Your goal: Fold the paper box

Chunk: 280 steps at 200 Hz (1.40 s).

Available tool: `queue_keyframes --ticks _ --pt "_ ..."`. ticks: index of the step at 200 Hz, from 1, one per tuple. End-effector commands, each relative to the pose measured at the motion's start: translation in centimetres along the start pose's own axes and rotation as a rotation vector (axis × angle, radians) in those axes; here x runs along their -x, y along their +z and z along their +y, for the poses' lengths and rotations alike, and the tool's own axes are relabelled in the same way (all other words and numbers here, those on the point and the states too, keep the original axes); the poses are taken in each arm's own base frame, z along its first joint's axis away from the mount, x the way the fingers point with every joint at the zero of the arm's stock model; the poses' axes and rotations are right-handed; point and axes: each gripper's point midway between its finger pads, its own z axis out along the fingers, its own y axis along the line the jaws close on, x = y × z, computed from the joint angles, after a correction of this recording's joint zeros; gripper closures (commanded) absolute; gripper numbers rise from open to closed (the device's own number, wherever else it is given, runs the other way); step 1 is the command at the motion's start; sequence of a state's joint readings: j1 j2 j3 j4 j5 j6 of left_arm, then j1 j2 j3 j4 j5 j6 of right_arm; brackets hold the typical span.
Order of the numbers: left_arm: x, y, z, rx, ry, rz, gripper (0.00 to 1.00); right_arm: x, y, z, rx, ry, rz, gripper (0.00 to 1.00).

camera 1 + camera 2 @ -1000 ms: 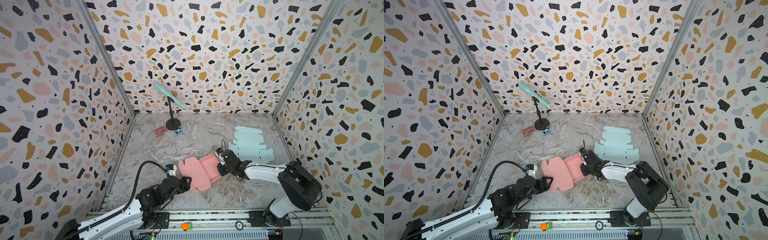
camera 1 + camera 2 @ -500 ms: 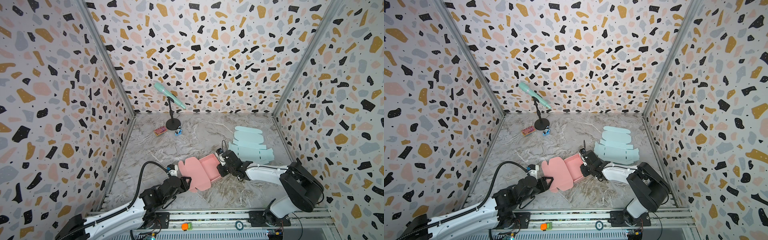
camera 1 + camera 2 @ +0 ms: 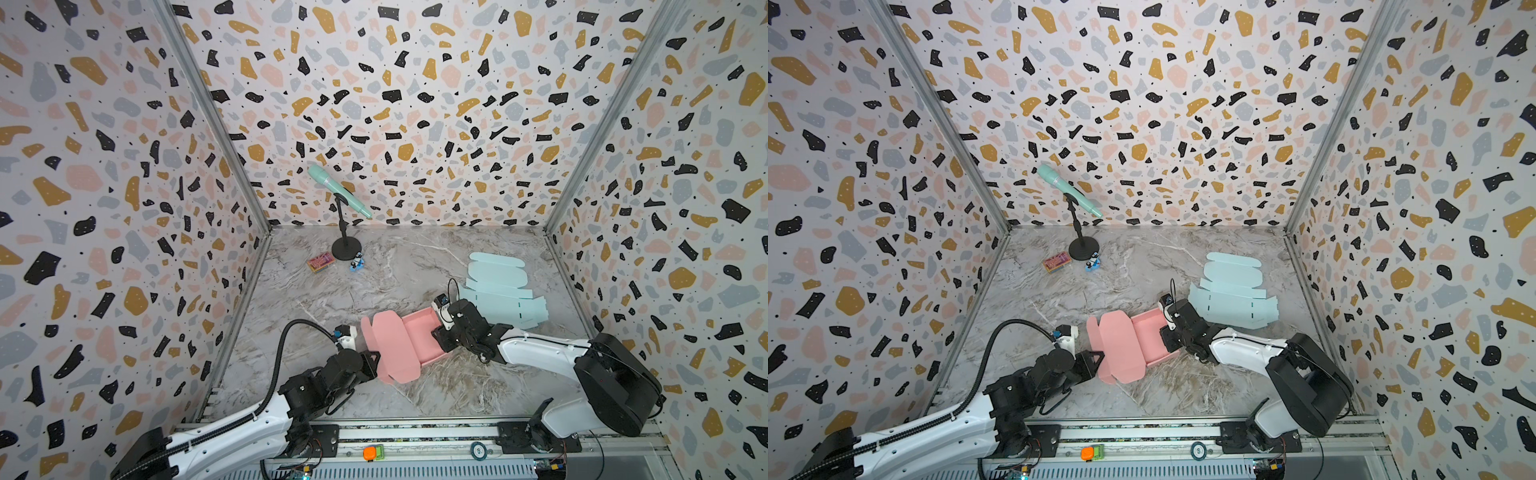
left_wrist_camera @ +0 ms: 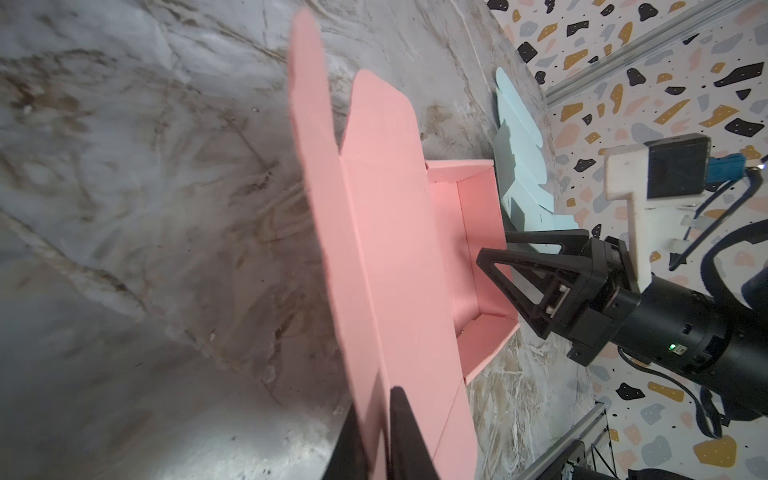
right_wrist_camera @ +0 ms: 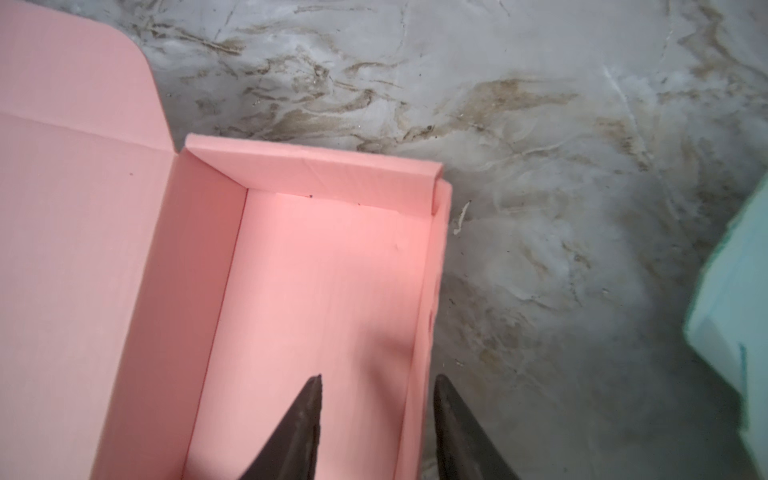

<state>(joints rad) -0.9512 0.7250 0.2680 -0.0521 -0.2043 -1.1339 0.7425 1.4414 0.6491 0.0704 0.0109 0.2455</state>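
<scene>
Two pincers of mine and one pink paper box (image 3: 415, 340), entered view by view.

Both top views.
- Pink paper box: half formed. It lies on the marbled counter (image 3: 415, 266) about midway across and nearer the front edge than the back. The tray part has its walls raised. The lid panel, with rounded flaps, lies spread open toward my left arm.
- Left pincer (image 3: 374, 363): at the lid's front-left edge.
- Right pincer (image 3: 438, 334): at the tray's opposite wall.
- Pale blue flat blanks (image 3: 498, 291): toward the right edge, just behind my right pincer.
- Mint microphone (image 3: 336, 189): on a black stand near the back left corner. A small patterned card (image 3: 320, 262) and a tiny blue toy (image 3: 356, 264) lie beside the stand's base.

Left wrist view.
- Pink paper box (image 4: 395, 249): the lid panel rises tilted off the counter. It is plain matte pink, creased along its length, with one rounded flap showing. The open tray lies beyond it.
- Left pincer (image 4: 376, 405): clenched on the lid's edge, the card sandwiched between my two dark fingers.
- Right pincer (image 4: 493, 246): at the tray's far wall, with the pale blue blanks (image 4: 519, 158) behind it.

Right wrist view.
- Pink paper box (image 5: 324, 270): the tray has a flat floor, and its end wall is doubled over into a folded lip. One long wall runs up into the lid.
- Right pincer (image 5: 379, 378): released, with the jaws apart and straddling the tray's side wall. One finger is over the tray floor and the other is outside, over the counter.
</scene>
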Motion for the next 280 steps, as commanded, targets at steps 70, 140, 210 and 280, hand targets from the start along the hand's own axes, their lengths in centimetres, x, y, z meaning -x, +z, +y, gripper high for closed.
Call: queue_keyframes --ticks 70,140,210,280 --pt "2.0 -0.7 -2.3 0.028 0.18 -0.03 1.0 2.4 -6.4 -0.7 -0.022 0.042 -0.12 0.38" --pt "3.5 -1.8 -4.5 0.092 0.428 0.018 1.0 5.5 -10.9 1.1 0.066 -0.005 -0.296 0.33" --pt "3.5 -2.2 -6.8 0.066 0.631 0.109 1.0 8.0 -13.5 4.8 0.256 -0.16 -0.5 0.25" --pt "3.5 -3.1 -8.7 0.063 0.818 0.215 1.0 11.2 -13.1 7.0 0.388 -0.381 -0.62 0.21"
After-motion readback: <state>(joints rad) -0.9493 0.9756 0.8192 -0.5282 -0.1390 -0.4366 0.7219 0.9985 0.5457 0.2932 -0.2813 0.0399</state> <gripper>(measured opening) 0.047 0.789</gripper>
